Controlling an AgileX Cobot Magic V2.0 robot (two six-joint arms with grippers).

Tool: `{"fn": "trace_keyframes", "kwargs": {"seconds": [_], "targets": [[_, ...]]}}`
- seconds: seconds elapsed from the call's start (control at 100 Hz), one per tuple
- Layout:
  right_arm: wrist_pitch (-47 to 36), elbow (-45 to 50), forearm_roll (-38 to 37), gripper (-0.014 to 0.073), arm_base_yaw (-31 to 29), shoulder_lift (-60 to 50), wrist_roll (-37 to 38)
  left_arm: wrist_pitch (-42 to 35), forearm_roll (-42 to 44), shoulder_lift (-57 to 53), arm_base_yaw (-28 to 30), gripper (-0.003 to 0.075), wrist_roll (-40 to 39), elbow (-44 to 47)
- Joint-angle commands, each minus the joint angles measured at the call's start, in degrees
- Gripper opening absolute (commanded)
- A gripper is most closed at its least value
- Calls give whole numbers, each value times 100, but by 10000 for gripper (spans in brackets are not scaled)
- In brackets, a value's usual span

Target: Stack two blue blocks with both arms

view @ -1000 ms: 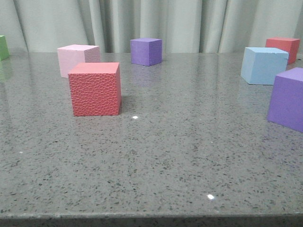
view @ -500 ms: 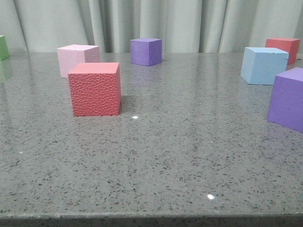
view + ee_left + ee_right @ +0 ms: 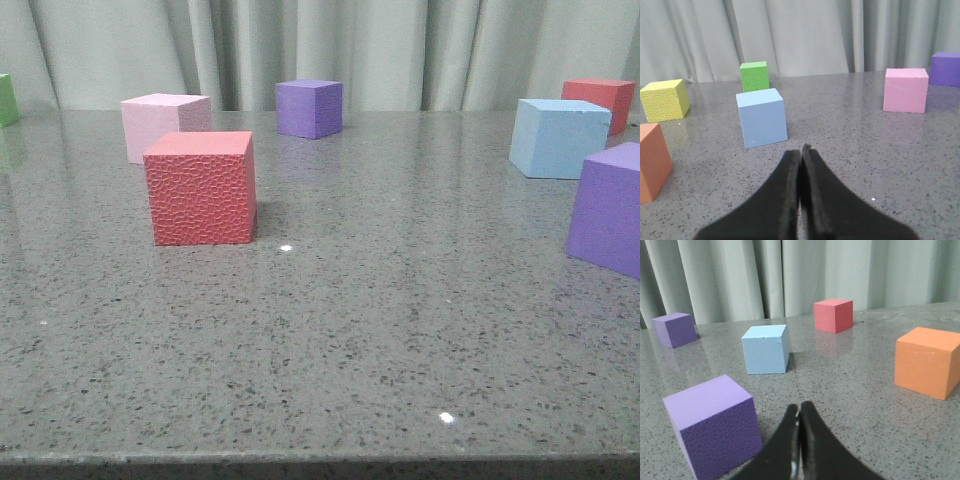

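A staged test or lab setup is suggested. A speckled grey counter (image 3: 330,330) is backed by a plain pale curtain (image 3: 400,50), and only coloured foam cubes, such as a red one (image 3: 200,188), are laid out on it.

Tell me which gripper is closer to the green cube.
Left. The green cube stands behind the blue cube ahead of the shut left gripper. The right gripper, also shut, has no green cube in its view.

The speckled grey tabletop (image 3: 380,330) carries scattered cubes: a red cube (image 3: 200,188) near the front, a pink cube (image 3: 160,125) just behind it, two purple cubes (image 3: 309,108) (image 3: 608,208), and a blue block (image 3: 556,137) at right.
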Motion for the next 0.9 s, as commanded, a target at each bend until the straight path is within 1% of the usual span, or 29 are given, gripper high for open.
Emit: {"fn": "trace_keyframes", "kwargs": {"seconds": [0.0, 0.12, 0.24, 0.31, 0.56, 0.73, 0.8, 0.85, 0.89], "targets": [[-160, -490, -85, -67, -20, 187, -65, -139, -36, -30, 10, -19, 0, -603], [359, -1045, -85, -67, -20, 564, -65, 236, -36, 320, 10, -19, 0, -1286], [1181, -1808, -38, -67, -20, 987, -65, 487, -114, 849, 10, -19, 0, -2000], [1525, -2215, -30, -67, 33, 1224, -72, 555, -176, 1216, 10, -19, 0, -2391], [2359, -3297, -30, -67, 136, 2218, -84, 812, -357, 2531, 10, -19, 0, -3626], [2781, -3836, -30, -62, 137, 2906, -165, 1154, -357, 3247, 10, -18, 0, -4211], [2835, -3987, -14, -33, 137, 3124, -165, 1240, -357, 3473, 10, -17, 0, -4371], [2849, -4061, 35, 16, 137, 3249, -165, 1255, -357, 3594, 10, -10, 0, -4433], [2843, -4101, 67, 59, 137, 3329, -165, 1255, -357, 3679, 10, 11, 0, -4472]]}}
